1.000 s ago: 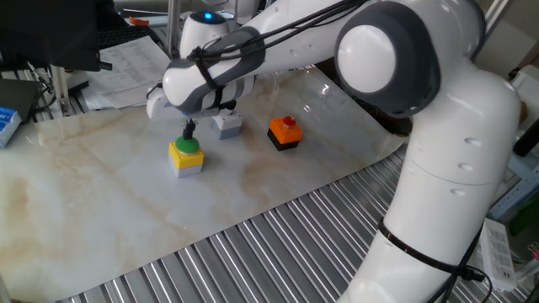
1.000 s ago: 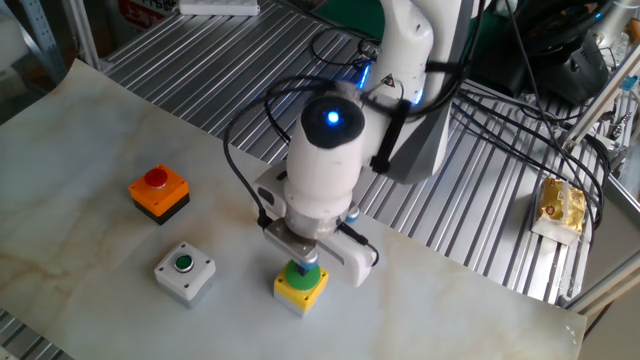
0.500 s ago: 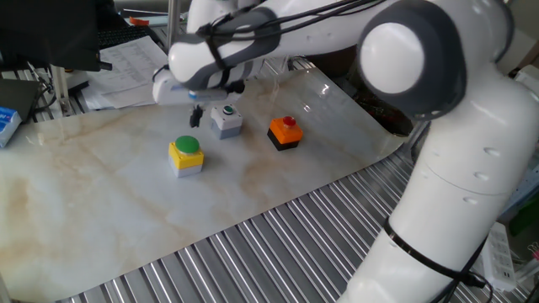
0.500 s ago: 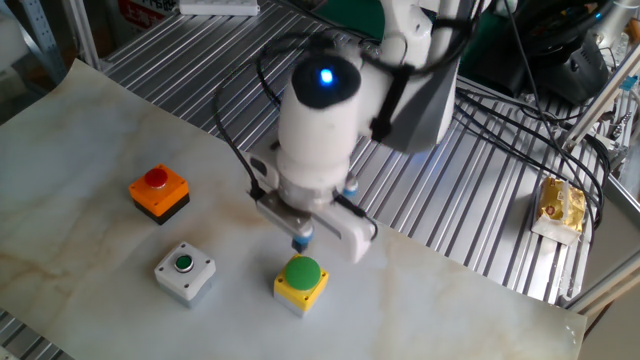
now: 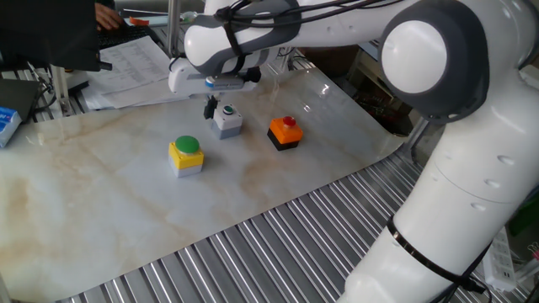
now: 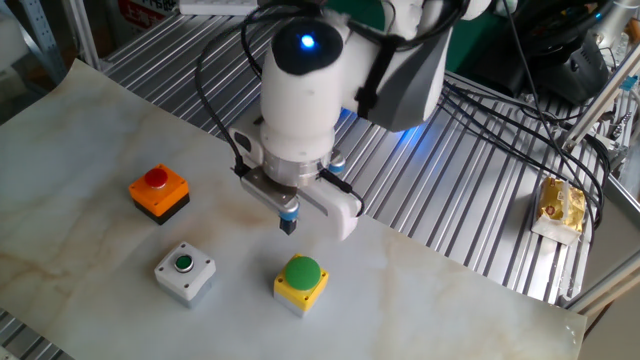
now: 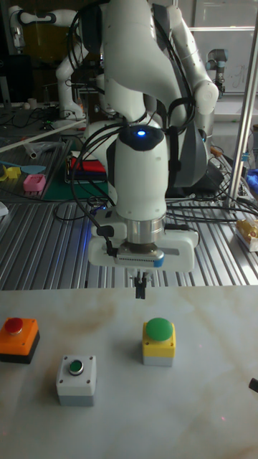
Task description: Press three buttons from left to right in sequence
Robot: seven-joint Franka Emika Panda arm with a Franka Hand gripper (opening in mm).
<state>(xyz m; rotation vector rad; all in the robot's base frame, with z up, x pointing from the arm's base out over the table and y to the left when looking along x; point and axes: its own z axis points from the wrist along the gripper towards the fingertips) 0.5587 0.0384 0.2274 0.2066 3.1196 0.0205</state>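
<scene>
Three buttons stand on the marble board. The yellow box with the big green cap [image 5: 186,156] [image 6: 301,280] [image 7: 158,341] is at the left in one fixed view. Beside it are the grey box with a small green cap [image 5: 226,120] [image 6: 184,270] [image 7: 76,379] and the orange-black box with a red cap [image 5: 285,132] [image 6: 159,190] [image 7: 18,337]. My gripper [image 5: 210,109] [image 6: 288,222] [image 7: 140,287] hangs in the air, fingertips pressed together and pointing down. It is shut on nothing, touches no button, and sits higher than the yellow and grey boxes, closer to the yellow one.
The marble board [image 5: 101,210] lies on a ribbed metal table [image 5: 278,244]. Papers [image 5: 126,63] and a blue box [image 5: 7,122] lie at the back left. A yellow packet [image 6: 560,205] and cables lie on the metal slats to the right of the arm.
Earlier the fingertips were down on the yellow box's green cap. Since then the gripper has lifted off it and moved sideways toward the grey box.
</scene>
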